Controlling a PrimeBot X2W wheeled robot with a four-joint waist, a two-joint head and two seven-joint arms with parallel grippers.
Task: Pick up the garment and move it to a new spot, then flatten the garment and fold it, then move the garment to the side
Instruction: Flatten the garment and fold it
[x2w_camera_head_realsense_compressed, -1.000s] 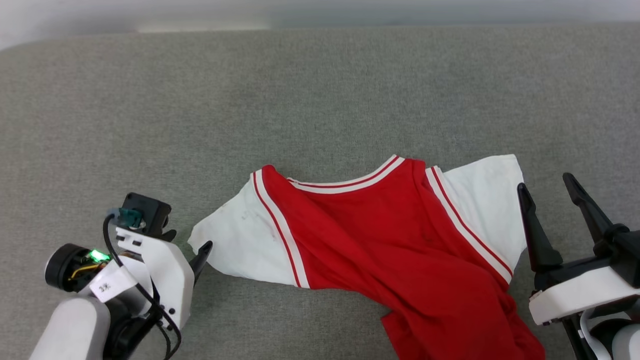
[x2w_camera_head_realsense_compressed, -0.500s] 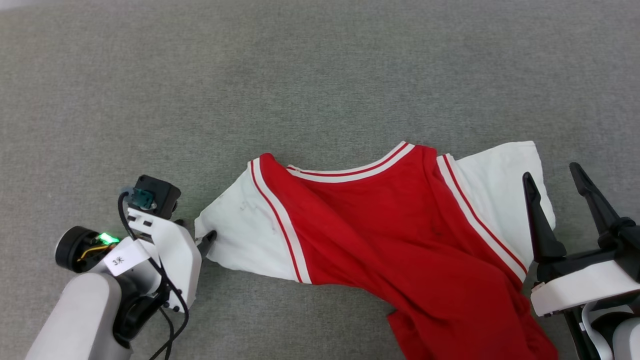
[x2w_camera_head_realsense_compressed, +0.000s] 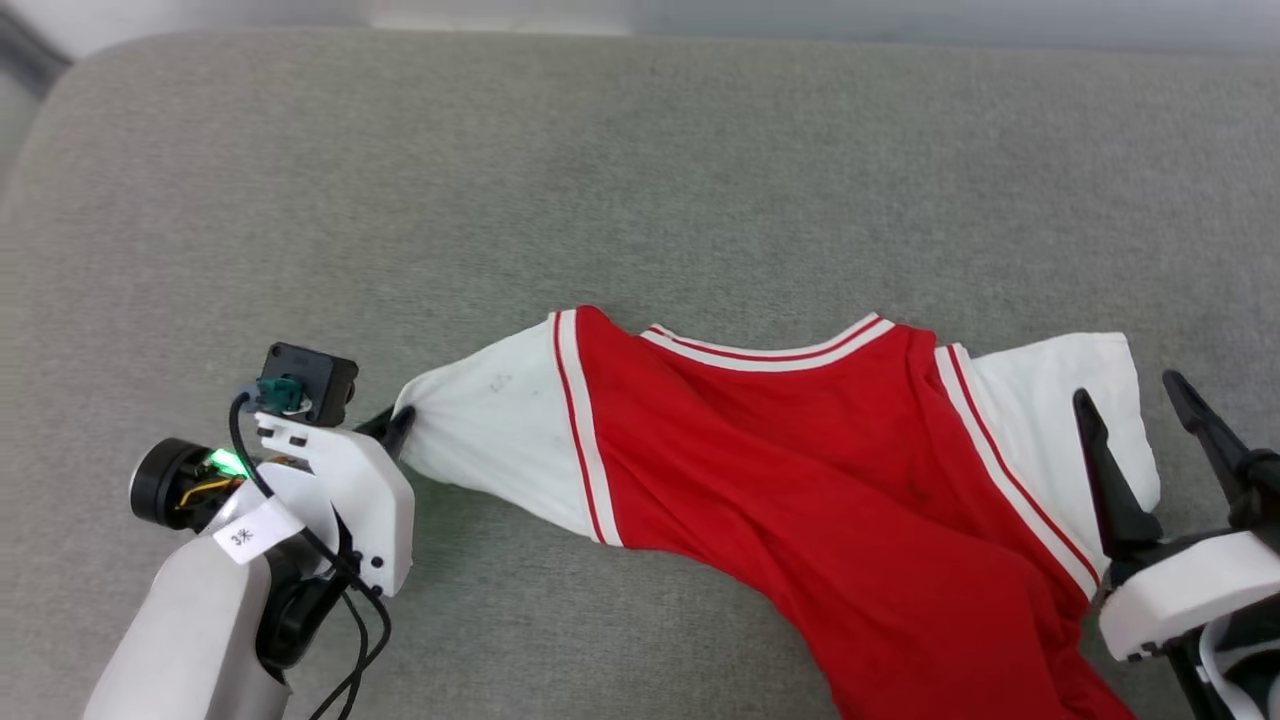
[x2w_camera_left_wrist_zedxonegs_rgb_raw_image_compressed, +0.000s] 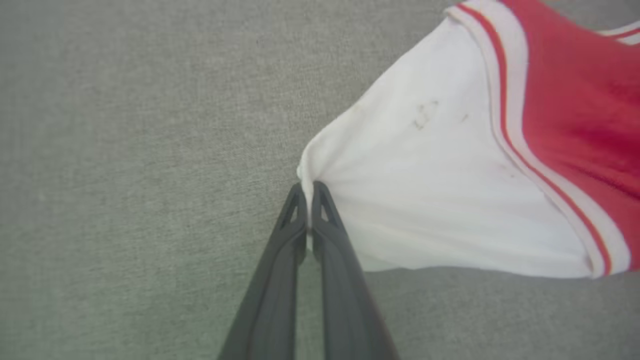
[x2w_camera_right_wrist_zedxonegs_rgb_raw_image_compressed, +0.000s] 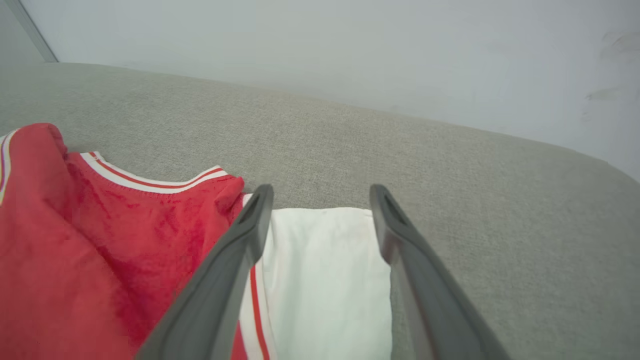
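The garment (x2w_camera_head_realsense_compressed: 800, 500) is a red jersey with white sleeves and striped trim, lying back side up across the grey cushion. My left gripper (x2w_camera_head_realsense_compressed: 398, 425) is shut on the tip of the left white sleeve (x2w_camera_left_wrist_zedxonegs_rgb_raw_image_compressed: 425, 200), and the cloth bunches at the pinch and stretches toward the body. In the left wrist view the left gripper (x2w_camera_left_wrist_zedxonegs_rgb_raw_image_compressed: 307, 192) has both fingers pressed together on the sleeve edge. My right gripper (x2w_camera_head_realsense_compressed: 1130, 400) is open above the right white sleeve (x2w_camera_right_wrist_zedxonegs_rgb_raw_image_compressed: 325, 280), which lies flat between its spread fingers (x2w_camera_right_wrist_zedxonegs_rgb_raw_image_compressed: 250, 235). The chest lettering is hidden.
The grey fabric surface (x2w_camera_head_realsense_compressed: 640, 200) stretches far behind and to the left of the garment. Its rounded back edge meets a pale wall (x2w_camera_right_wrist_zedxonegs_rgb_raw_image_compressed: 350, 50). The garment's lower part runs off the bottom edge of the head view.
My left gripper has closed on the left sleeve tip and drawn it out to a point. The head camera has shifted, so the whole scene sits further right. The right gripper stays open.
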